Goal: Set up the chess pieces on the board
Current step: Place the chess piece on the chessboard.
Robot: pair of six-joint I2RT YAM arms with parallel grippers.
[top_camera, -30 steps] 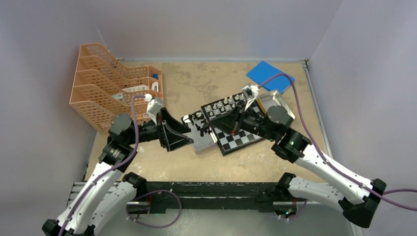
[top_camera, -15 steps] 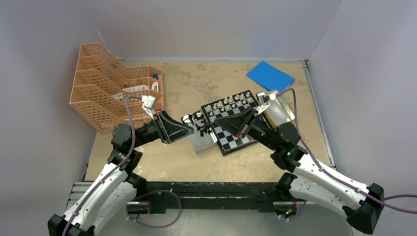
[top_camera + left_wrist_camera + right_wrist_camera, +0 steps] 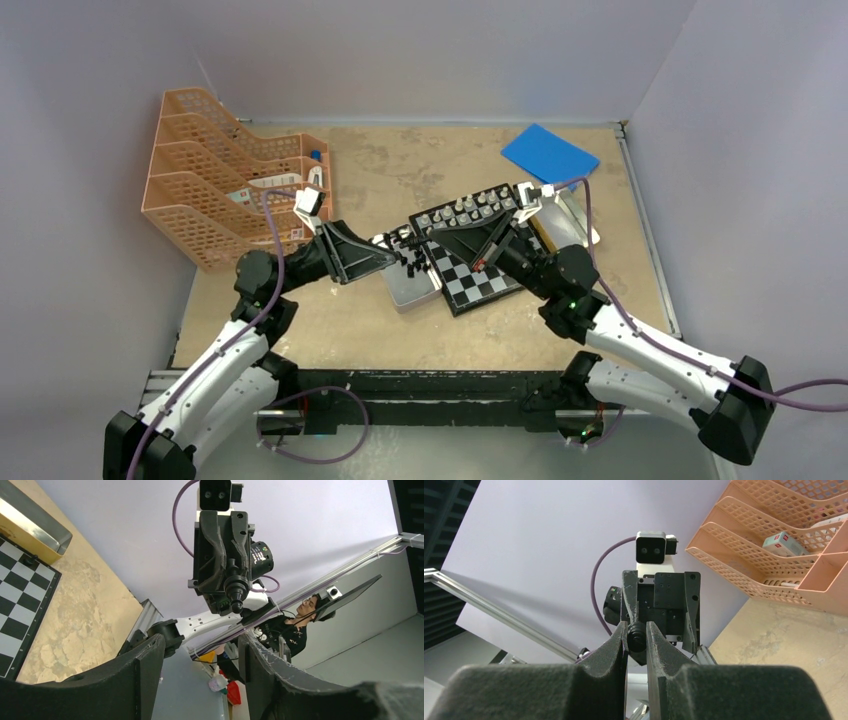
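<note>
At the board's [image 3: 478, 282] left edge, the right gripper [image 3: 636, 626] pinches a black chess piece [image 3: 236, 586] between nearly closed fingers (piece seen end-on). The left gripper [image 3: 407, 262] faces it, jaws wide and holding nothing, above the silver tin [image 3: 412, 292] beside the board. Pale pieces [image 3: 465, 212] line the board's far row.

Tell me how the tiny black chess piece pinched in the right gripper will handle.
The tiny black chess piece looks rigid and very light, dwarfed by the right gripper. Its rounded body might slip or twist in the pinch, and probably rolls if dropped.
</note>
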